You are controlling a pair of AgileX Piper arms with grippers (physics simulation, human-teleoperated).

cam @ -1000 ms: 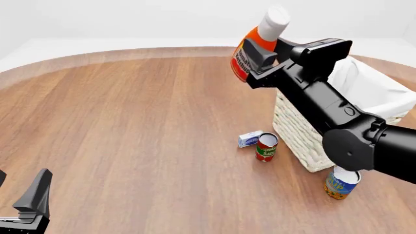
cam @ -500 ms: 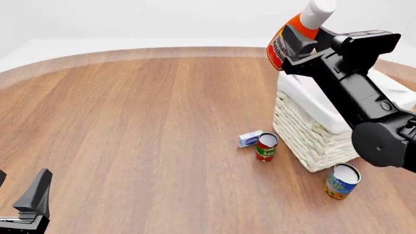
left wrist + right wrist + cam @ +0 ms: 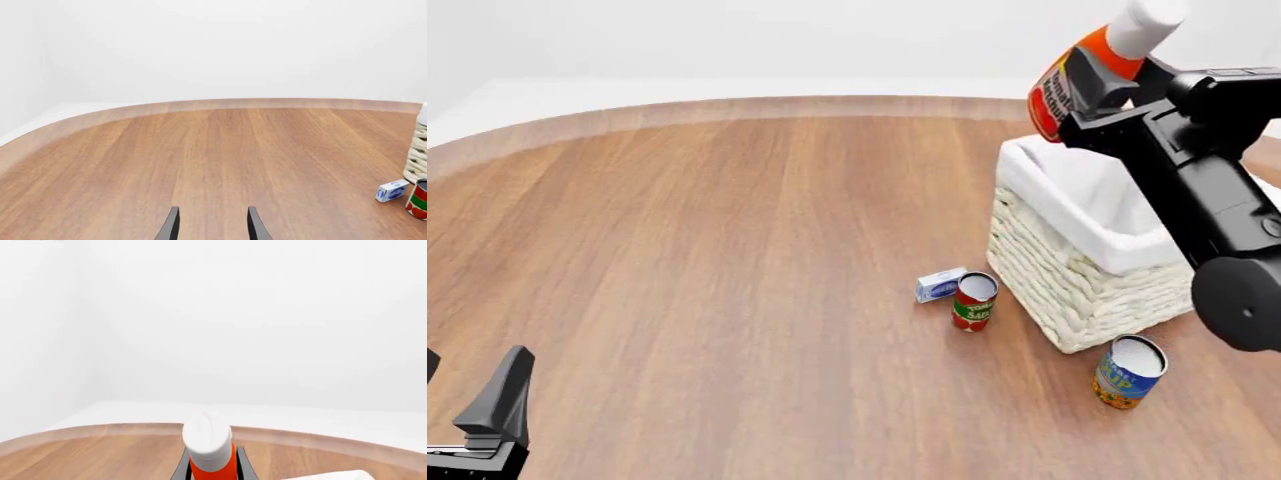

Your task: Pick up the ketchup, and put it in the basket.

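The right gripper (image 3: pixel 1090 82) is clamped on the ketchup (image 3: pixel 1088 66), its dark fingers (image 3: pixel 239 464) pressed against either side of the red-orange body just below the white cap (image 3: pixel 207 436). The bottle is held clear of the table, tilted so that the cap points up and to the right, label facing left in the front view. It hangs above the far-left corner of the basket (image 3: pixel 1068 285), over the folded white liner (image 3: pixel 1054 175), not touching the rim. The right arm (image 3: pixel 1214 210) stretches across the basket from the right side of the scene.

The basket stands on the wooden table (image 3: pixel 721 250) toward the right. Just beside its near-left wall stands a red tomato-sauce can (image 3: pixel 973 301), with a small blue-and-white box (image 3: pixel 940 285) touching or nearly touching it on the left. A blue-and-orange can (image 3: pixel 1126 371) stands near the basket's near corner.

The left gripper (image 3: pixel 211 226) sits low at the near-left edge of the table, well apart from everything, jaws parted and holding nothing.
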